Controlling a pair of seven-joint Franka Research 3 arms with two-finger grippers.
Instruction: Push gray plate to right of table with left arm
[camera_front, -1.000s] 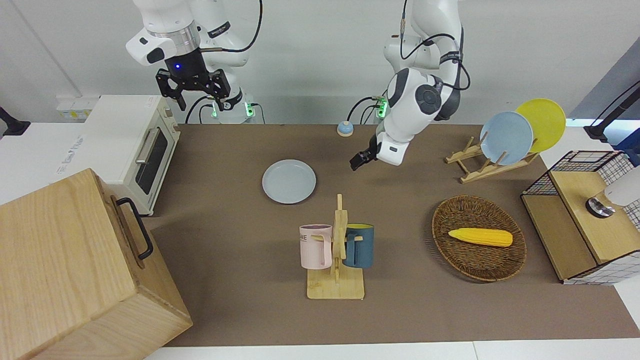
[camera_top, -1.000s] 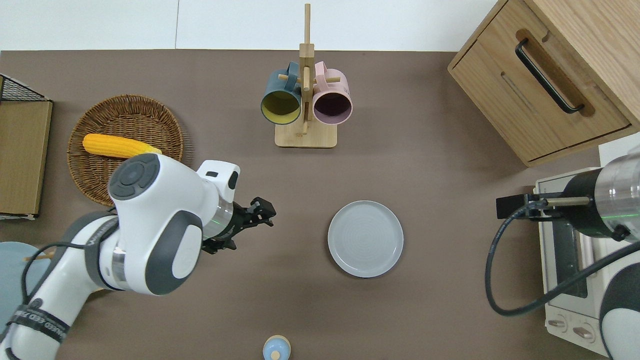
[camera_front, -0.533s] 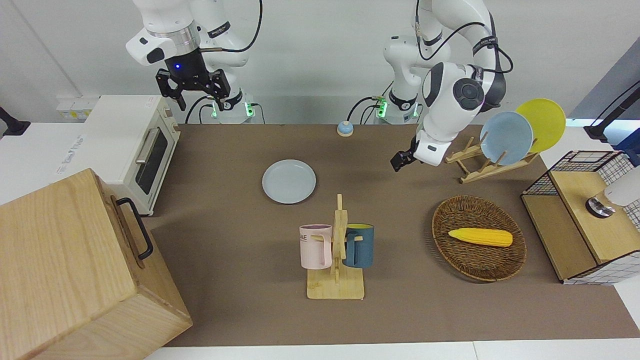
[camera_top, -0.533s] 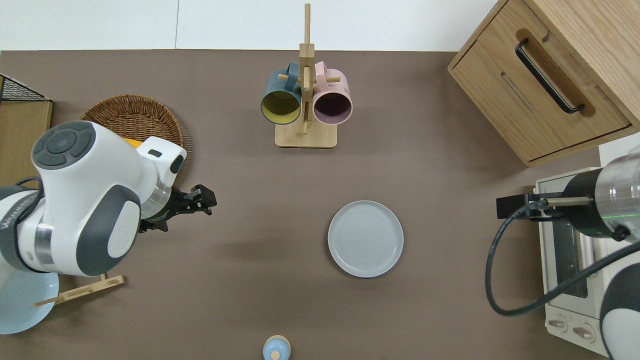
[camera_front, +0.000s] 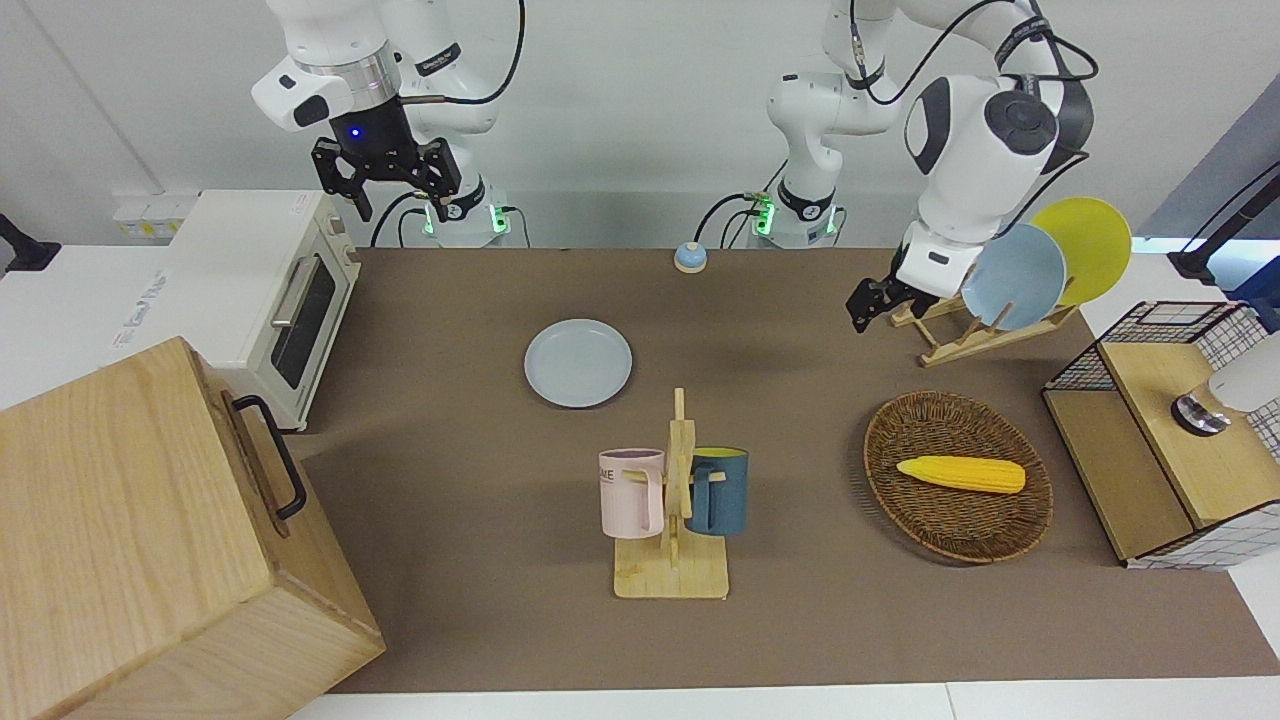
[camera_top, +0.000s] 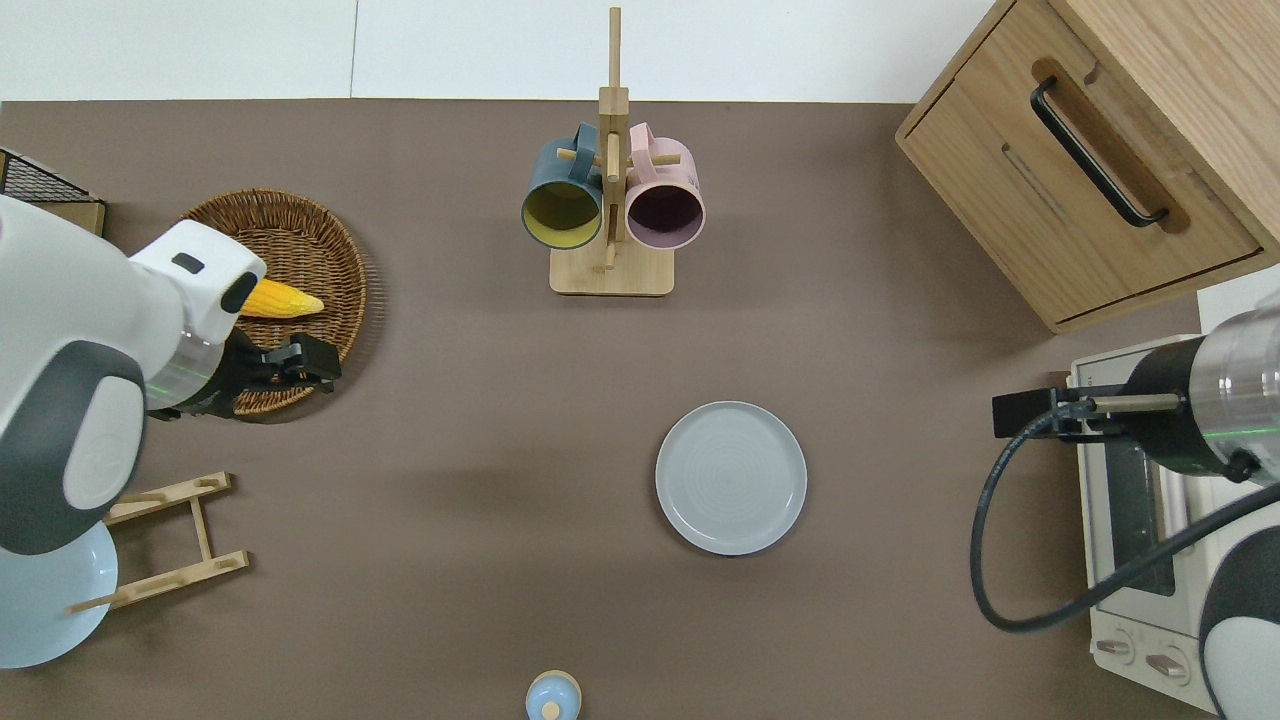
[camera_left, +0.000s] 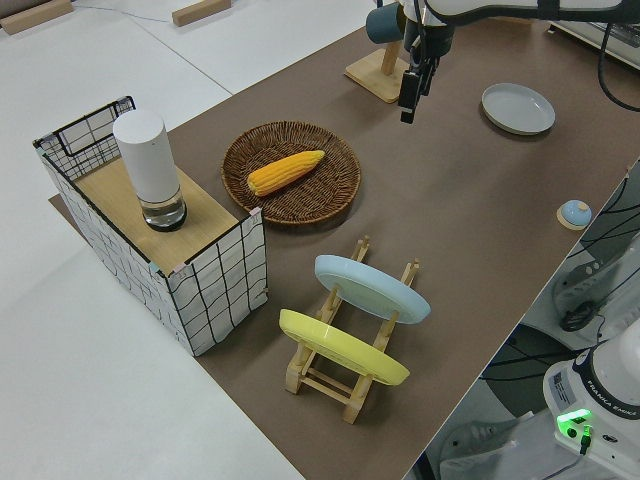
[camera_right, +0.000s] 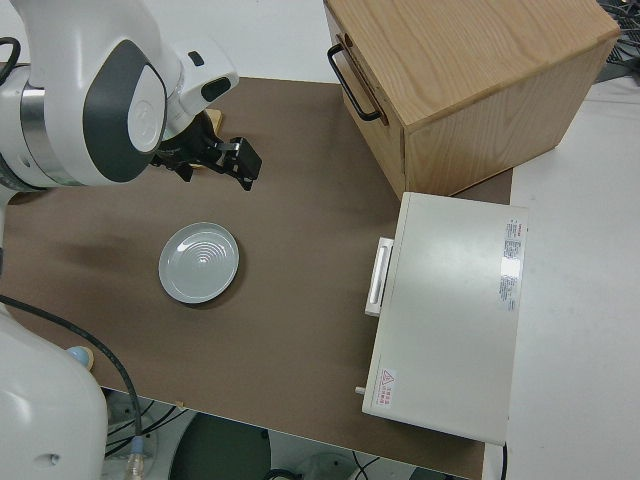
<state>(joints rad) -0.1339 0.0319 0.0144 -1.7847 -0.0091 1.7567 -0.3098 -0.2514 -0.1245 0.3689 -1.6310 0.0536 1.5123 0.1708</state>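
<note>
Found the gray plate (camera_top: 731, 478) lying flat on the table (camera_top: 480, 560), a little toward the right arm's end from the middle, touched by nothing. Found the left tool (camera_top: 318, 366) up in the air over the rim of the wicker basket (camera_top: 340, 250) holding the corn (camera_top: 285, 299), well apart from the plate; could not tell whether pressed together or spread. Saw the right arm parked, with its tool (camera_front: 398, 192) spread. Judged the push either finished or only partly carried, going by the plate's place short of the right arm's end. For any further push, judged it best to bring the left tool down low, just clear of the table, to the plate's rim on the side toward the left arm's end, to meet that rim square at its middle instead of off to one side, so as to avoid spinning the plate, and to drive slowly and straight toward the right arm's end, never pressing down on the rim for fear of tipping it. Noted bare brown table between the plate and the toaster oven (camera_front: 270, 290) at the right arm's end, enough for a fair slide. Noted the mug rack (camera_top: 612, 270) and the wooden cabinet (camera_top: 1100, 150) farther from the robots than that path, and the small blue bell (camera_top: 552, 695) nearer to them, all apart from a straight line. Judged the oven's front the limit of travel, and a stop short of it wise.
</note>
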